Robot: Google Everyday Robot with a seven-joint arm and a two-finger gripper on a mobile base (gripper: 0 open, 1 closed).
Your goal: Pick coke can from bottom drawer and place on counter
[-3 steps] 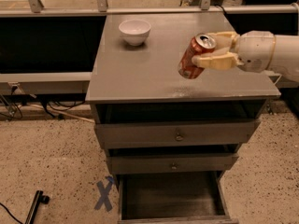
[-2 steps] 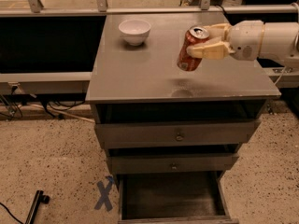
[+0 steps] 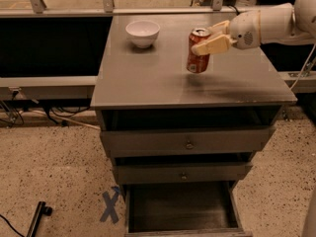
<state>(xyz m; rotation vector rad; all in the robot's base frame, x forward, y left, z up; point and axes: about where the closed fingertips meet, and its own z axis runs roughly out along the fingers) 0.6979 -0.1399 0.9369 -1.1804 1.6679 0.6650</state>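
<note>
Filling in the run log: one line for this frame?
phase: placing | gripper: opening around coke can, over counter, right of white bowl | bottom drawer: open

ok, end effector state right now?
end effector: opening around the coke can, over the counter, to the right of the white bowl.

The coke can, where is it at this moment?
In the camera view the coke can is between the opening jaws of the gripper, over the right part of the counter, to the right of the white bowl.
</note>
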